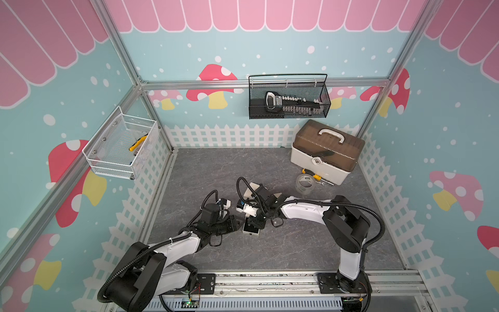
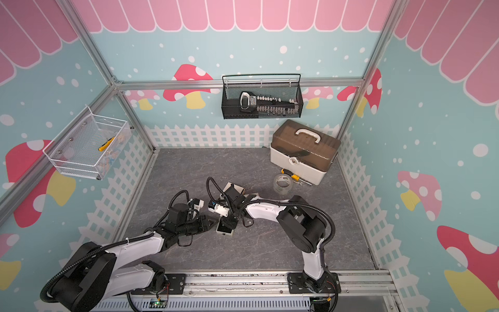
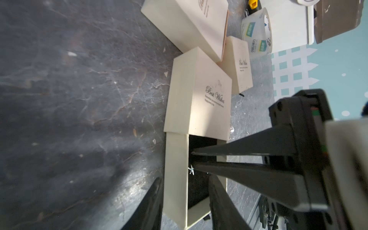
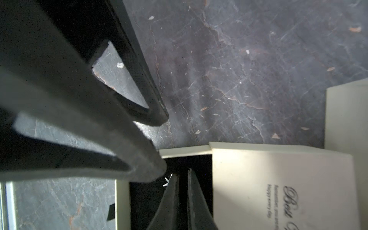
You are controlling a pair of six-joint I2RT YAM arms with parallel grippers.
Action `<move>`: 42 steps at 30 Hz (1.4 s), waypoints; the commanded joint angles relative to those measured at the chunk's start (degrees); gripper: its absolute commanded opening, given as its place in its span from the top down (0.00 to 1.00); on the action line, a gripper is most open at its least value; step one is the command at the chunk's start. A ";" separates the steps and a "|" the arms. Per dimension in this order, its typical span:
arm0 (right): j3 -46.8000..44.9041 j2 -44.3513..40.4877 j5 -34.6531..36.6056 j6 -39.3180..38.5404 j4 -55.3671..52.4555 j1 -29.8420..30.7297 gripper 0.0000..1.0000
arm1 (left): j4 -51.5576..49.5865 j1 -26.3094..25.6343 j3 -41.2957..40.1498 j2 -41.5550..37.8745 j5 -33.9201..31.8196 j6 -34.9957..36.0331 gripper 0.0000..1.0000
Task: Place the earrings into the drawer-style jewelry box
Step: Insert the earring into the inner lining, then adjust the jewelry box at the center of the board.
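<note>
The drawer-style jewelry box is a beige "Best Wishes" sleeve with its drawer pulled out, showing black lining. One tiny silvery star-like earring lies on that lining, also seen in the right wrist view. My right gripper points down into the drawer, its jaws a narrow slit apart with nothing between them. The earring sits just beside one fingertip. My left gripper stands open astride the drawer's side wall, one finger outside and one over the lining. In both top views the arms hide most of the box.
Two more beige boxes, one large and one small, lie just behind the sleeve. Farther back right are a tape roll, a screwdriver and a white toolbox. Wire baskets hang on the walls.
</note>
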 commanded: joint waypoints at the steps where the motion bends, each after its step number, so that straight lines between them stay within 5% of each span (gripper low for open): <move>1: -1.57 -5.40 1.60 0.93 3.23 0.60 0.84 | -2.76 1.44 0.96 -2.51 -0.80 1.88 0.59; 12: -10.40 -13.19 21.32 19.17 7.56 0.08 0.97 | -8.48 2.37 10.73 1.36 -4.35 7.82 0.57; 22: -7.38 -8.33 28.74 28.81 0.37 -0.01 0.99 | -10.70 2.20 18.19 5.60 -9.61 7.83 0.50; 34: -4.68 -3.25 27.44 29.77 1.38 -1.54 0.98 | -11.59 -0.06 13.74 -0.04 -7.74 6.48 0.35; 42: -3.26 -0.60 12.77 22.51 9.88 -1.80 0.95 | -15.82 0.00 11.14 -3.43 -12.16 5.79 0.35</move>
